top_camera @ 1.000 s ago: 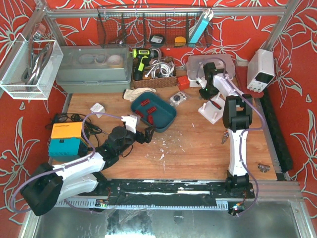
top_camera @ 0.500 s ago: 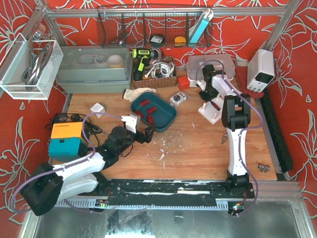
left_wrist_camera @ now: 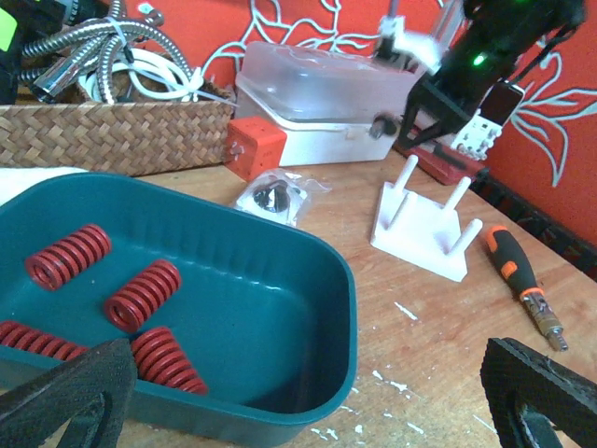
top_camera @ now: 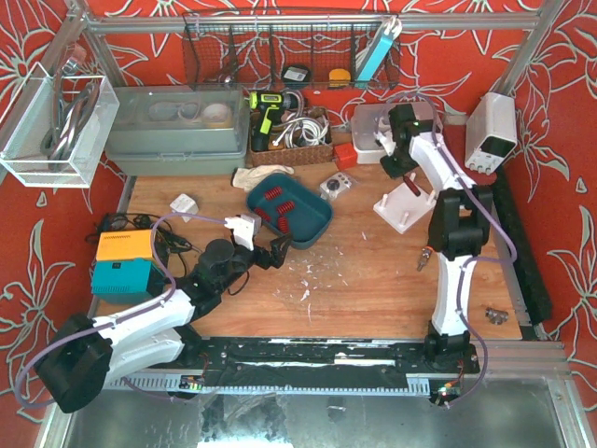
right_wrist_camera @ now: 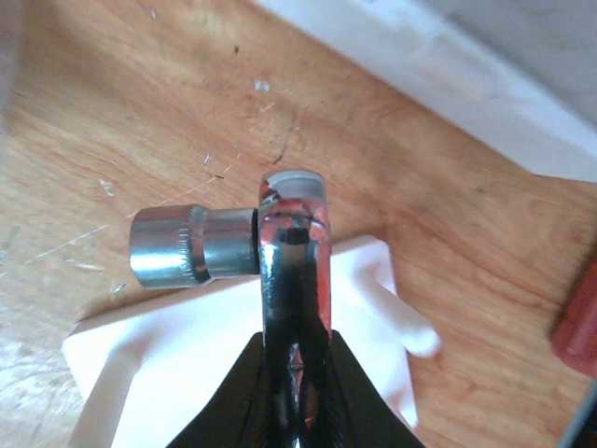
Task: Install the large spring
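Left gripper (top_camera: 270, 252): you are holding its jaws wide apart, just beside the tray's (left_wrist_camera: 270, 280) near corner.
Springs (left_wrist_camera: 140, 294): lying in the tray, just ahead of that gripper, none held.
Right gripper (right_wrist_camera: 297, 373): you are clamping a ratchet (right_wrist_camera: 294, 233), hovering over the stand (top_camera: 401, 207) near the bench's (top_camera: 373, 280) far right corner, well apart from the springs.

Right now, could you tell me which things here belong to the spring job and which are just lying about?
Job: red springs, teal tray, white peg stand, ratchet in the right gripper.
Lying about: screwdriver, wicker basket, orange cube, small bag.
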